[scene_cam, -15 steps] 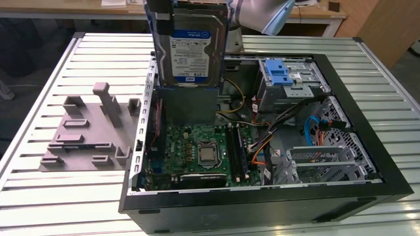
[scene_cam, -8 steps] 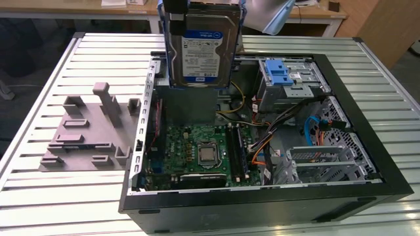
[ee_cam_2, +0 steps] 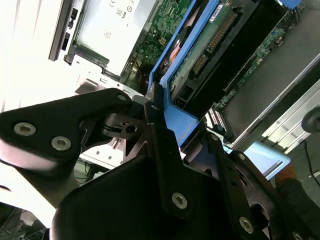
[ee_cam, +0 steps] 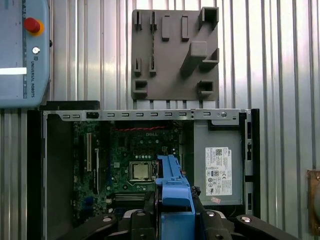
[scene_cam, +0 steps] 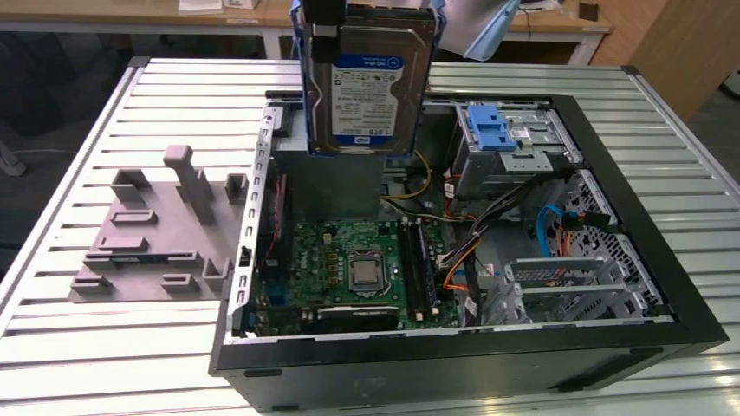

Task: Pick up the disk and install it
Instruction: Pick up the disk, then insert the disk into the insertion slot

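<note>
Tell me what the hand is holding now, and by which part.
The hand holds the disk by the end of its blue carrier rail, with the disk upright above the open computer case.

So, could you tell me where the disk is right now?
In the exterior view the disk hangs upright at top centre, held by the gripper above the open computer case.

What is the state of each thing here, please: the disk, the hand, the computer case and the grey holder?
disk, held upright above the case, in its blue carrier.
hand, shut on the disk's carrier.
computer case, on its side, cover off, motherboard exposed.
grey holder, flat on the table beside the case.
</note>
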{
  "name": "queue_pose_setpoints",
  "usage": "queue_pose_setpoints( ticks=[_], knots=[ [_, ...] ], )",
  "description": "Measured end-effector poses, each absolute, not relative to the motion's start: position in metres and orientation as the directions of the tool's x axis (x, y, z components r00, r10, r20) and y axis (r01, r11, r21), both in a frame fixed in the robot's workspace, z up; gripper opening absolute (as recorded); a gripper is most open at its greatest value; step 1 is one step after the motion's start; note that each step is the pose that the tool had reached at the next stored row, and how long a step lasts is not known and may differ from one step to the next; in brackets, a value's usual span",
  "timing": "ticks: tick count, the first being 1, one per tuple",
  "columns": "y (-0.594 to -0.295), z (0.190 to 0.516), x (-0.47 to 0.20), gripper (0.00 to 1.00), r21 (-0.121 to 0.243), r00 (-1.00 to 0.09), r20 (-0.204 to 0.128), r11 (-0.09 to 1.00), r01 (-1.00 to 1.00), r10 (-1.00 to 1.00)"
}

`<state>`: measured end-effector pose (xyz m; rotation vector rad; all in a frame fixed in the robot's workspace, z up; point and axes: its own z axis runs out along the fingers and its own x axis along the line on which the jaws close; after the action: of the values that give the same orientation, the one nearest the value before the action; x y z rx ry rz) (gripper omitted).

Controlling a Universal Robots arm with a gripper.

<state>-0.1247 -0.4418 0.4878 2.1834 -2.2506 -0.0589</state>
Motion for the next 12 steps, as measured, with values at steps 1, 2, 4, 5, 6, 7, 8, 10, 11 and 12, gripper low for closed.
queue_pose_setpoints(
  ticks=[1,2,4,5,6,7,8,10,11,12],
  knots=[
    [-0.4418,0.4878,-0.1239,0.36,0.031,-0.031,-0.022,0.03,-0.999,-0.999],
    [-0.4418,0.4877,-0.123,0.36,0.031,-0.031,-0.022,0.03,-0.999,-0.999],
    [-0.4418,0.4876,-0.1211,0.36,0.031,-0.031,-0.022,0.03,-0.999,-0.999],
    [-0.4418,0.4875,-0.1201,0.36,0.031,-0.031,-0.022,0.03,-0.999,-0.999],
    [-0.4418,0.4874,-0.1192,0.36,0.031,-0.031,-0.022,0.03,-0.999,-0.999],
    [-0.4418,0.4874,-0.1183,0.36,0.031,-0.031,-0.022,0.03,-0.999,-0.999],
    [-0.4418,0.4873,-0.1175,0.36,0.031,-0.031,-0.022,0.03,-0.999,-0.999],
    [-0.4418,0.4871,-0.116,0.36,0.031,-0.031,-0.022,0.03,-0.999,-0.999],
    [-0.4418,0.487,-0.1152,0.36,0.031,-0.031,-0.022,0.03,-0.999,-0.999],
    [-0.4418,0.4869,-0.1145,0.36,0.031,-0.031,-0.022,0.03,-0.999,-0.999]
  ],
)
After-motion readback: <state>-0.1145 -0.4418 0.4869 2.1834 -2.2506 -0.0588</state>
